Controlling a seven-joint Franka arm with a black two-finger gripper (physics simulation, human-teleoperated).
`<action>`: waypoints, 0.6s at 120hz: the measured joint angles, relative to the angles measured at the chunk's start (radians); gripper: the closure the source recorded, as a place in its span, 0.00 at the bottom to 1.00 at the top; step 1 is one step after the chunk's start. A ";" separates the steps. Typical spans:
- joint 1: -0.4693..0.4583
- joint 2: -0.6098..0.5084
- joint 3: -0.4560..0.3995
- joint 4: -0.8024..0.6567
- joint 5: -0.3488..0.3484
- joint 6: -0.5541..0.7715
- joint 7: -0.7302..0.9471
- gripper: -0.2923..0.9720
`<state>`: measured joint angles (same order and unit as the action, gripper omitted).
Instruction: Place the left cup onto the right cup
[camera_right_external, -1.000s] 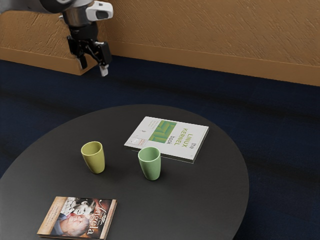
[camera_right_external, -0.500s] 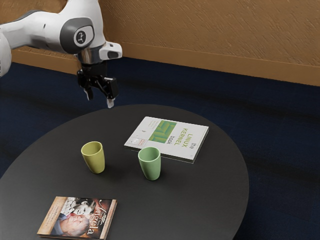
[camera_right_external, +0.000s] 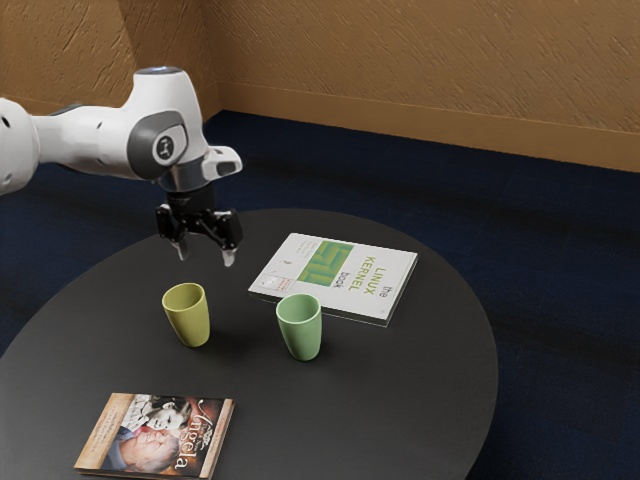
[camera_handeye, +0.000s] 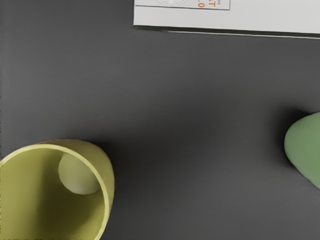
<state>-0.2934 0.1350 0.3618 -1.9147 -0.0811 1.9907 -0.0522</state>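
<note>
Exterior view shows the pincer (camera_right_external: 204, 250) spread and empty above the yellow cup (camera_right_external: 187, 314), which looks light, stiff and slick, so pinching its wall at the rim seems safest.

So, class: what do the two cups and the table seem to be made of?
Yellow-green cup and green cup: probably matte plastic or ceramic; smooth, evenly coloured, no glare. Table: dark, matte, perhaps painted wood or laminate; smooth with no visible grain.

Wrist view's edges crop the yellow cup (camera_handeye: 50, 197), green cup (camera_handeye: 305, 150) (mostly) and book (camera_handeye: 225, 17).
</note>
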 joint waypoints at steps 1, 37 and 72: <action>0.002 0.001 0.000 -0.003 -0.001 0.003 -0.002 0.25; 0.041 0.044 -0.001 -0.084 -0.030 0.097 -0.039 0.25; 0.037 0.023 -0.014 -0.172 -0.020 0.152 -0.053 0.26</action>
<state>-0.2569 0.1578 0.3480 -2.0869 -0.1014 2.1429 -0.1049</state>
